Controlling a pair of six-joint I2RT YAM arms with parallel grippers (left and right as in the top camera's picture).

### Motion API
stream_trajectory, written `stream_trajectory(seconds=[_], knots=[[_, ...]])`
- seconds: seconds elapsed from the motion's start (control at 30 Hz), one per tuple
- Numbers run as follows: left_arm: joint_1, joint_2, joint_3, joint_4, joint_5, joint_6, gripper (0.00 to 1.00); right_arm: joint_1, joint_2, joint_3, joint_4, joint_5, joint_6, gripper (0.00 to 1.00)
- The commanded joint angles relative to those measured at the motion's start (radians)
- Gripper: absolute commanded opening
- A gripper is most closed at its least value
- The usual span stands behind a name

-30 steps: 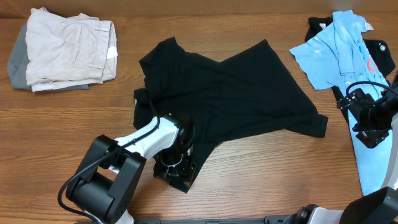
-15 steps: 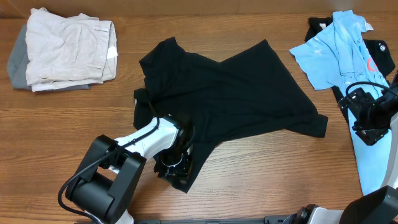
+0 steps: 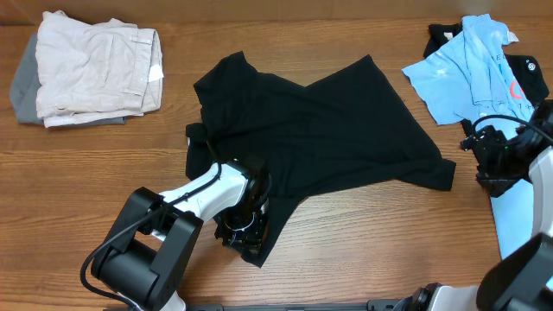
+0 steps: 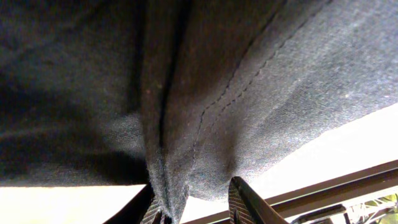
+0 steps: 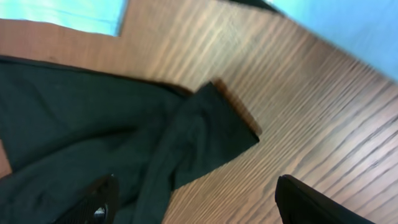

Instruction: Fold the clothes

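Observation:
A large black shirt lies spread and rumpled across the middle of the wooden table. My left gripper sits at its near-left hem corner. In the left wrist view a bunched fold of the black fabric drops between the fingers of the left gripper, which are closed on it. My right gripper hovers open just right of the shirt's right sleeve. Its jaws stand wide, and the right gripper holds nothing. A light blue polo lies at the far right.
A folded pile of beige and grey clothes rests at the far left. A dark garment lies under the polo. More light blue cloth runs beneath the right arm toward the near right edge.
The left jaws have closed on the shirt's hem, and that corner has stayed in place. The right gripper has moved left toward the black sleeve, its jaws narrowing a little.

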Motion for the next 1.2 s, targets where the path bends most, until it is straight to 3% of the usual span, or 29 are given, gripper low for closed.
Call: stream_trajectory(seconds=[0.0, 0.17, 0.3, 0.6, 0.77, 1.17], knots=[[-0.006, 0.007, -0.018, 0.046, -0.012, 0.017, 0.36, 0.000, 0.057, -0.004, -0.002, -0.028, 0.042, 0.85], [-0.006, 0.007, -0.018, 0.061, -0.008, 0.020, 0.36, 0.008, 0.136, -0.004, 0.032, -0.042, 0.037, 0.80], [-0.006, 0.007, -0.018, 0.066, -0.009, 0.021, 0.36, 0.010, 0.191, -0.004, 0.114, -0.042, -0.001, 0.70], [-0.006, 0.007, -0.018, 0.067, -0.009, 0.035, 0.37, 0.011, 0.246, -0.004, 0.188, -0.042, 0.006, 0.70], [-0.006, 0.007, -0.018, 0.067, -0.009, 0.035, 0.37, 0.022, 0.267, -0.004, 0.212, -0.042, 0.008, 0.63], [-0.006, 0.007, -0.018, 0.068, -0.009, 0.035, 0.38, 0.085, 0.286, -0.004, 0.243, 0.000, 0.069, 0.63]])
